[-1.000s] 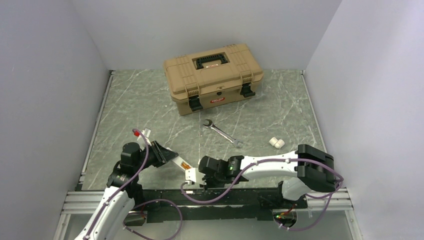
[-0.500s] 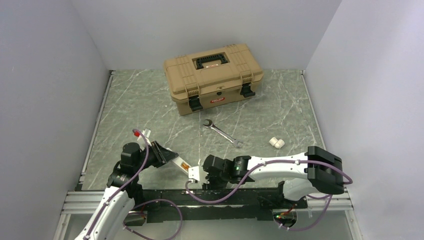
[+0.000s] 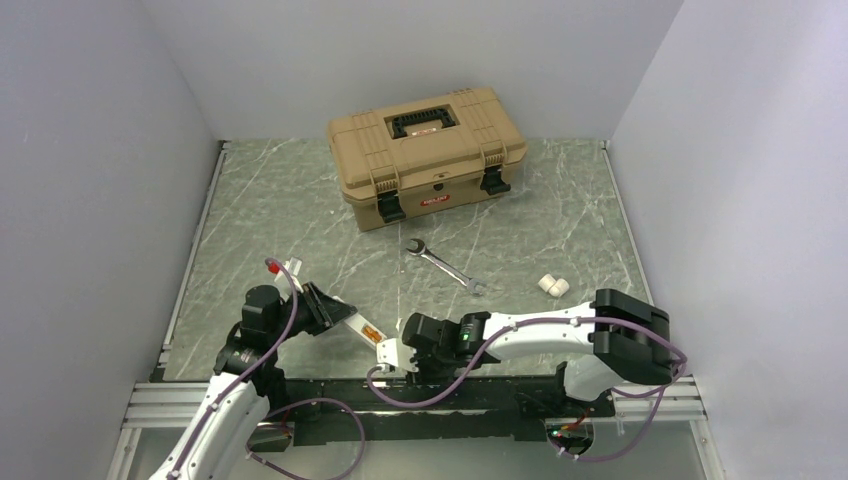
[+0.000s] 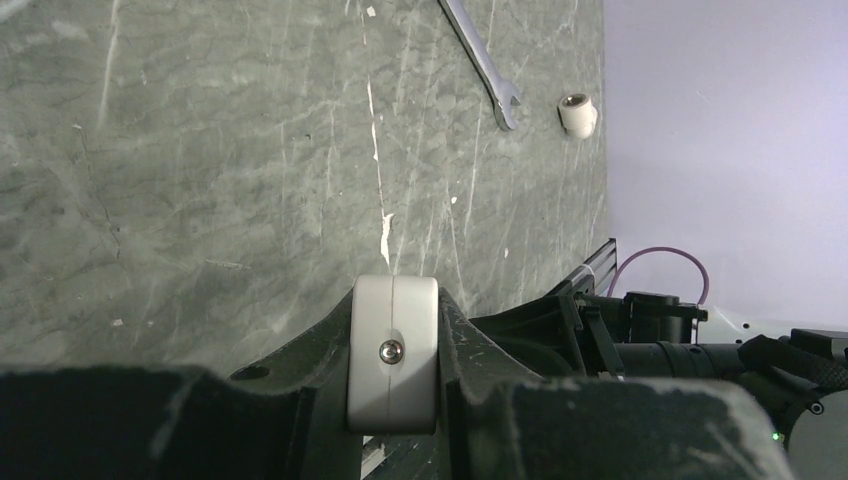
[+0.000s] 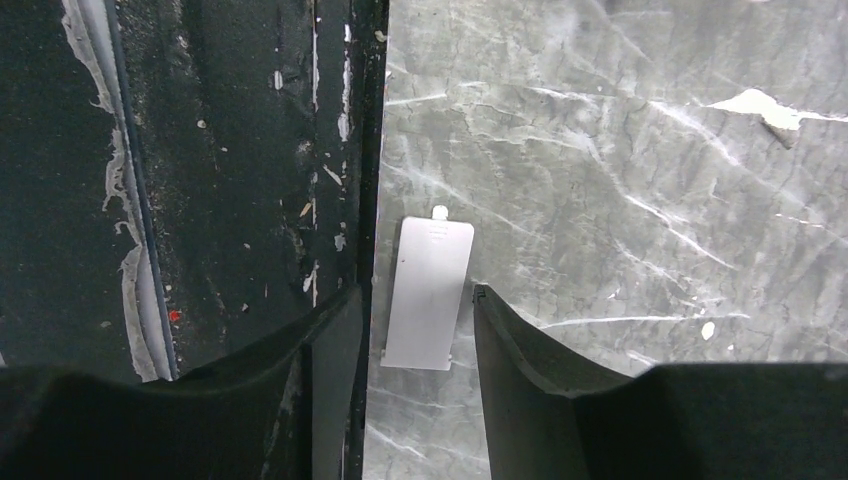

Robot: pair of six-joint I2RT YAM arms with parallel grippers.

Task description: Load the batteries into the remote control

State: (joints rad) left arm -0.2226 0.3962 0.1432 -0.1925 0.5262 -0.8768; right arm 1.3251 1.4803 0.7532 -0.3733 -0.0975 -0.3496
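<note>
Cover-refitting step under way: remote control (image 3: 358, 326) clamped in left tool (image 4: 393, 340), lower left of overhead view, orange batteries up. Right tool (image 5: 415, 300) spread apart over loose white cover (image 5: 430, 265) flat on worktop (image 3: 300, 220), near edge. Next: pick up white cover; fit it over batteries

Remote control (image 3: 354, 321) between left fingers (image 3: 322, 304), toolbox (image 3: 425, 155) well beyond

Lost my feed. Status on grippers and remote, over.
Left gripper shut on remote control, orange batteries up. Right gripper open over white cover on table. Nothing between them.
</note>
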